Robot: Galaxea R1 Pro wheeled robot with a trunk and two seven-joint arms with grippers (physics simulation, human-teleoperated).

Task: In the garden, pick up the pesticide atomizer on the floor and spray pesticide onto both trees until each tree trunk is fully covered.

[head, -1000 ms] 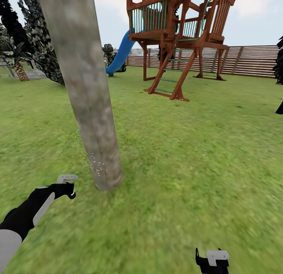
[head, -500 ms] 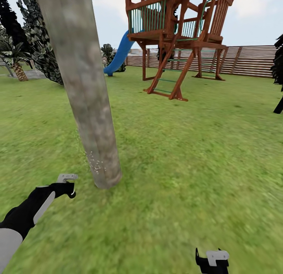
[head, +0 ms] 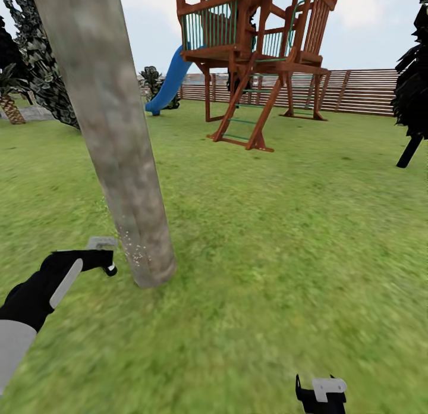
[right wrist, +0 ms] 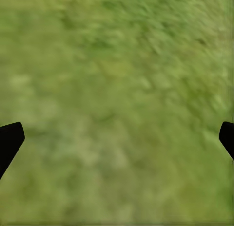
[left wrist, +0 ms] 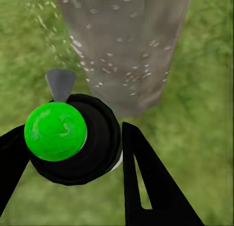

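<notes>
Right now the left claw is clamped on the spray bottle, with one black finger on each side of it. From the left wrist camera the bottle is seen from above: a round black top with a shiny green ball on it and a small grey nozzle that points at the tree trunk. Little white drops sit on the lower part of the trunk, and more float in the air beside it.

From the head camera, the left arm reaches out low over the grass, and the left claw is near the foot of the trunk but not touching it. The trunk is thick, grey-brown and leans a little. White specks show low on its side that faces the claw.

The right claw hangs low over the grass, well apart from the tree. In the right wrist camera its two black finger tips are far apart, with blurry grass between them.

Far behind stand a wooden play tower with a blue slide, a brown fence and dark bushes
</notes>
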